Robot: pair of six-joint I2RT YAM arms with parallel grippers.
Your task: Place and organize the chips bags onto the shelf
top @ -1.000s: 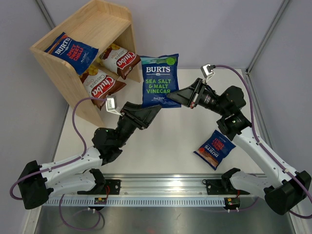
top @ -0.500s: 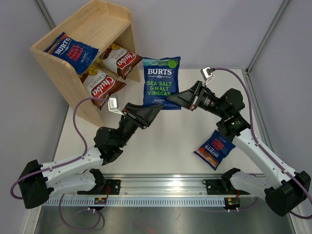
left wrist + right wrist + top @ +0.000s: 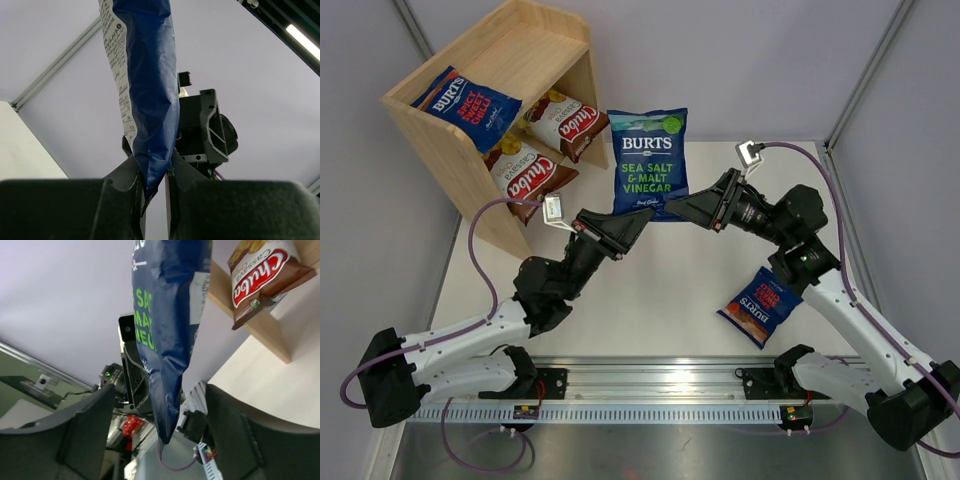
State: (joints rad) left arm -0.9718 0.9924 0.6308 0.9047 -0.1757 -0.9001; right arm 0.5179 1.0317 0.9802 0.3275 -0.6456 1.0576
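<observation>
The left gripper [image 3: 153, 175] pinches the bottom seam of the glossy blue "Burts" sea-salt-and-vinegar chips bag [image 3: 648, 160], which stands upright above it, clear of the white counter [image 3: 660, 290]. The right gripper [image 3: 160, 412], just beside, is spread wide around the bag without touching. I judge the left one carries it because the light wooden two-tier shelf [image 3: 535, 45] lies on its far side.

We are looking at a robot lab cell. Plain walls [image 3: 770, 60] and metal posts [image 3: 868, 70] enclose a white table [image 3: 660, 290] with a rail [image 3: 660, 378] along its near edge.
</observation>
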